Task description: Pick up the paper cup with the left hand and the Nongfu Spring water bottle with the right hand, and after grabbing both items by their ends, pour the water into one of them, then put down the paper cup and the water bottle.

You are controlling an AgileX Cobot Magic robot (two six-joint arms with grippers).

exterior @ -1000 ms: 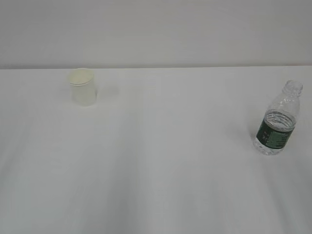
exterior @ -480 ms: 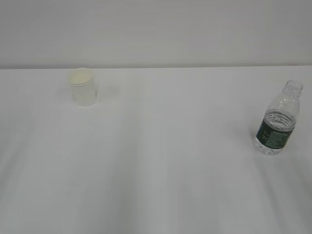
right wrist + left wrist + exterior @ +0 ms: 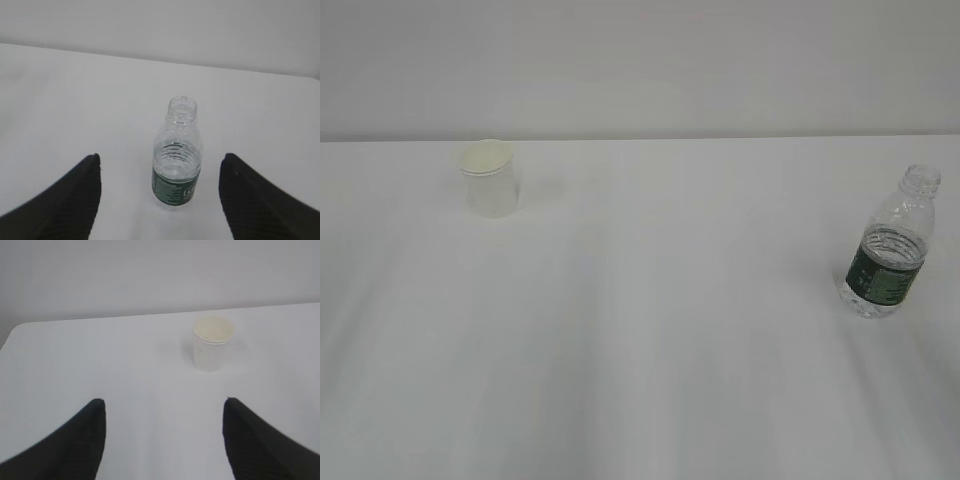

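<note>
The paper cup (image 3: pixel 489 178) stands far left on the white table (image 3: pixel 650 340). The Nongfu Spring water bottle (image 3: pixel 890 245) stands far right. The left hand (image 3: pixel 164 407) and the right hand (image 3: pixel 160 162) are both wide open and hold nothing.

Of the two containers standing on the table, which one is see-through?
The Nongfu Spring water bottle, on the right: clear ribbed plastic with a dark green label and no cap. The paper cup, far left, is opaque white and shorter.

White table (image 3: pixel 650 350), plain pale grey wall (image 3: pixel 640 60) behind, even light
</note>
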